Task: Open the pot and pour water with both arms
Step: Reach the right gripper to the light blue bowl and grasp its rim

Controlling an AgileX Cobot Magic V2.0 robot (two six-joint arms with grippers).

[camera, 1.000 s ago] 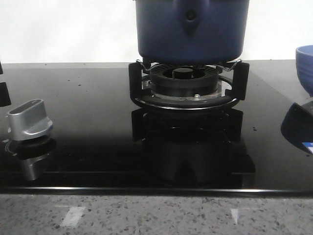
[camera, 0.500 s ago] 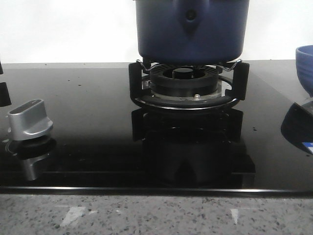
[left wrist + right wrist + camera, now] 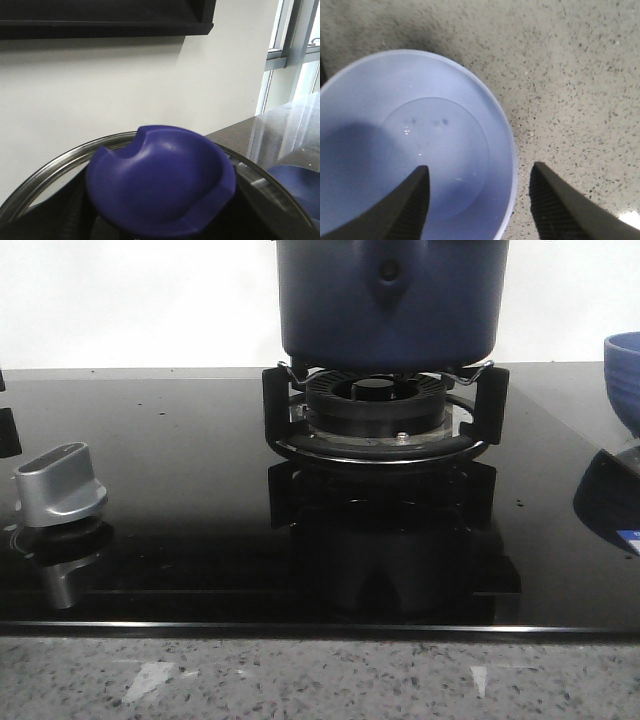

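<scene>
The dark navy pot stands on the burner grate at the back centre of the front view, its top cut off by the frame. In the left wrist view my left gripper is closed around the blue knob of the glass lid. The knob hides most of the gripper, and only the dark fingers show on both sides of it. My right gripper is open over the rim of the light blue bowl, which holds clear water. One finger is over the bowl, the other over the counter.
A silver stove knob sits at the left of the black glass hob. The blue bowl stands on the speckled stone counter at the far right. A white wall runs behind the hob. Neither arm shows in the front view.
</scene>
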